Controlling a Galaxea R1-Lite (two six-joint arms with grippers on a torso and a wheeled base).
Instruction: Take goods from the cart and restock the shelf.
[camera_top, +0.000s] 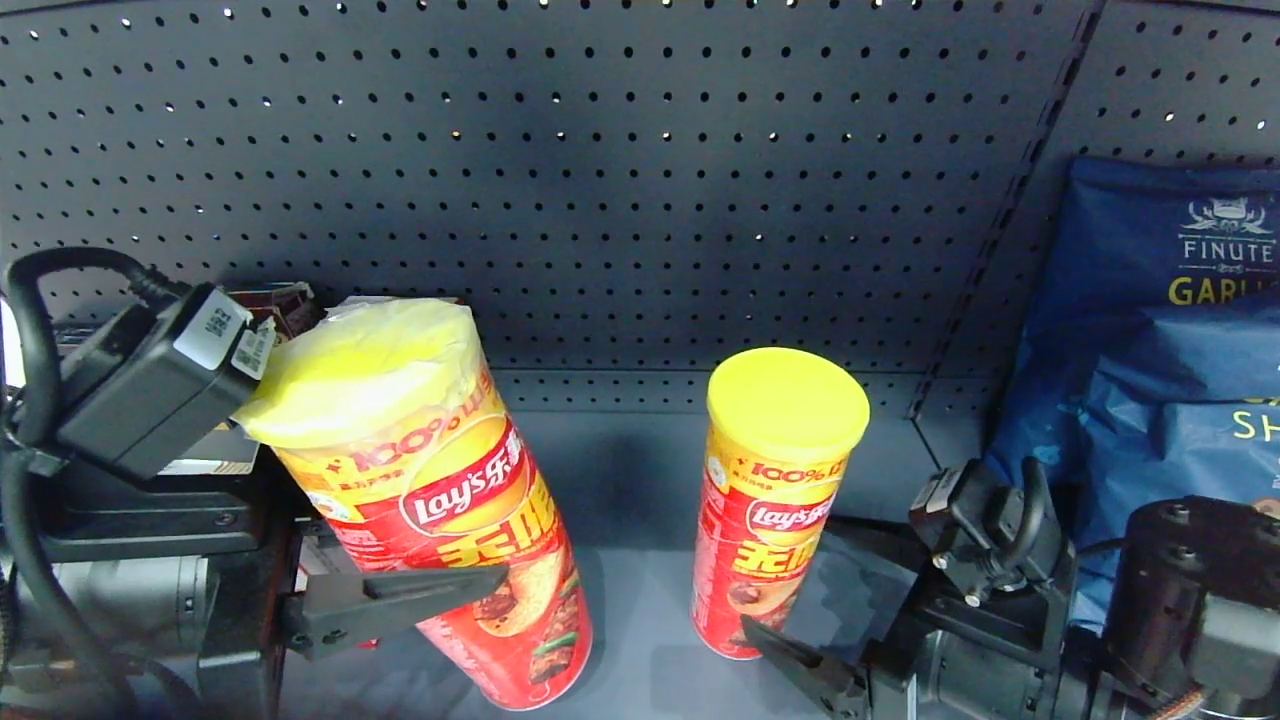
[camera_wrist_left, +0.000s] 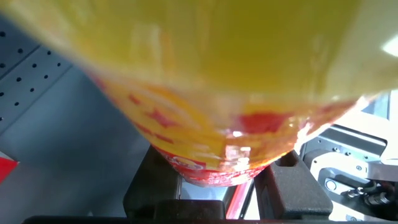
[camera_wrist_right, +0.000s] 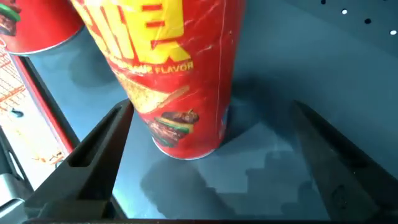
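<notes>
The left can (camera_top: 440, 520) and right can (camera_top: 765, 520) are red and yellow, yellow-topped. The hole-dotted back panel (camera_top: 640, 180) is dark grey; the right-hand bags (camera_top: 1150, 350) are blue.

Red, yellow-lidded tilted can (camera_top: 440, 480) leans near upright can (camera_top: 765, 500) on shelf (camera_top: 640, 530).

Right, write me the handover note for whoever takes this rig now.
Left hand: shut on the tilted can. The can's top leans to the robot's left and its bottom is at or just above the shelf.
Right hand: open, with a finger on either side of the upright can, which stands on the shelf.
Blue bags stand at the shelf's right end.
Done: one can placed.
Left to do: probably set the tilted can upright, release it, back both hands out, then fetch more from the cart.
</notes>
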